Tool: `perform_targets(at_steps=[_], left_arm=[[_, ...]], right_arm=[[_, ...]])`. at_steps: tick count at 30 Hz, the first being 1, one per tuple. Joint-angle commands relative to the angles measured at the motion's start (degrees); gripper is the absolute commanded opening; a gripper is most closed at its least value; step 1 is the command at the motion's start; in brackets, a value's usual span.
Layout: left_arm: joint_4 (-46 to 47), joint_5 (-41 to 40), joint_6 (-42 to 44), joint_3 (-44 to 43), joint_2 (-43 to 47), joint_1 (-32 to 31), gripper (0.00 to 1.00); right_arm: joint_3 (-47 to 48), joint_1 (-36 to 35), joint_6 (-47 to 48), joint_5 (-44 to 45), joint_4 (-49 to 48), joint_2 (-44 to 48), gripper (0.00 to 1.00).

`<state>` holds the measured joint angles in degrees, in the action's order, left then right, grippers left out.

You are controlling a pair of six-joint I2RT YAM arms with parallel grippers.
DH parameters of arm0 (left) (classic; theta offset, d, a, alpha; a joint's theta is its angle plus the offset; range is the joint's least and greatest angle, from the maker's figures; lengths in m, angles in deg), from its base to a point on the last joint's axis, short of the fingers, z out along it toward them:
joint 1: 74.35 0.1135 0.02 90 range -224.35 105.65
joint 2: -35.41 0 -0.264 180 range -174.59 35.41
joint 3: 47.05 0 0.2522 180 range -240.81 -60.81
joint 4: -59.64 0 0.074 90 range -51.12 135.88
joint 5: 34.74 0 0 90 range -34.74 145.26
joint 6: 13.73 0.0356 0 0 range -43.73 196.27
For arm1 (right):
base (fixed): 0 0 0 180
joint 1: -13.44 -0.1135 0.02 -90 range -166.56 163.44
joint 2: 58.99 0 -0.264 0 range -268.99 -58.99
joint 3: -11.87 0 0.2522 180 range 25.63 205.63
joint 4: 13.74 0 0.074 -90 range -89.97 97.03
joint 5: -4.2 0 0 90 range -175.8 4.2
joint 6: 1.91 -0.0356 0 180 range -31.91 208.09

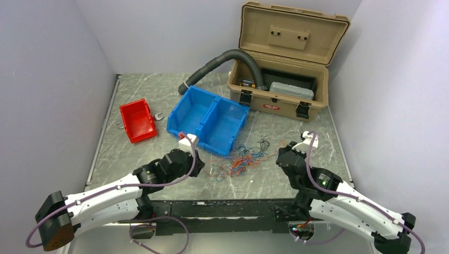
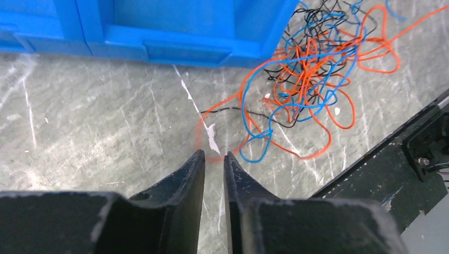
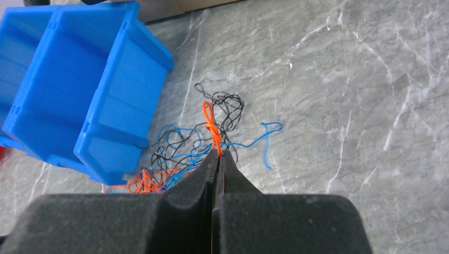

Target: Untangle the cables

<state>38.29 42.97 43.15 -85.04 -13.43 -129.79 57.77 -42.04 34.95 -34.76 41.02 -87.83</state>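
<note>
The cables [image 1: 244, 159] lie knotted on the worktop [image 1: 328, 132] beside the blue bin [image 1: 209, 114]. The right tool [image 3: 217, 152] pinches a red strand [image 3: 208, 114]. The left tool [image 2: 214, 155] is nearly closed, its grip unclear. Pulling could tighten knots or drag the clump.

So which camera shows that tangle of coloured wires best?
The left wrist view: the cables lie close up, each red, blue and black loop distinct. The top view shows them whole but small and far off. The right wrist view shows part of them, with the right gripper hiding the near strands.
</note>
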Motion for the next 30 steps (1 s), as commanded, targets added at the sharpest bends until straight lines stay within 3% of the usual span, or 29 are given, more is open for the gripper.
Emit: perform_targets(at_steps=[1,3,5,6,9,11,15,18,23,30], left_arm=[[0.68,-0.01,2.41,0.61,3.94,0.15,0.27],[1.20,0.51,3.21,0.89,5.10,0.10,0.32],[1.99,1.26,3.85,1.13,6.02,0.12,0.39],[2.77,2.15,4.57,1.55,6.46,0.13,0.45],[8.50,8.63,7.99,2.62,5.73,0.07,0.68],[10.70,11.66,8.77,2.02,3.60,-0.01,0.76],[13.79,13.99,9.79,-0.38,-1.41,-1.58,0.84],[15.76,13.81,11.30,-2.85,-5.66,-3.30,0.85],[14.17,10.48,14.91,-11.03,-15.31,-6.98,0.83],[10.11,10.15,12.88,-20.42,-30.45,-7.23,0.80]], right_arm=[[2.93,0.05,2.40,0.31,1.05,-3.22,0.00],[2.57,0.04,3.40,-1.95,-0.24,-3.94,0.01],[2.20,0.03,5.27,-4.45,-1.74,-4.14,0.11],[1.96,0.08,6.88,-6.01,-2.96,-4.00,0.21],[1.50,0.03,10.11,-9.47,-5.66,-3.90,0.68],[2.25,0.02,8.95,-9.10,-4.88,-4.58,0.81],[4.09,1.60,7.25,-10.78,-1.86,-8.70,0.85],[6.28,9.00,9.08,-19.60,0.46,-15.55,0.84],[1.68,20.70,15.18,-40.46,-9.18,-15.17,0.79],[-3.84,22.97,19.12,-56.78,-23.58,-17.78,0.75]])
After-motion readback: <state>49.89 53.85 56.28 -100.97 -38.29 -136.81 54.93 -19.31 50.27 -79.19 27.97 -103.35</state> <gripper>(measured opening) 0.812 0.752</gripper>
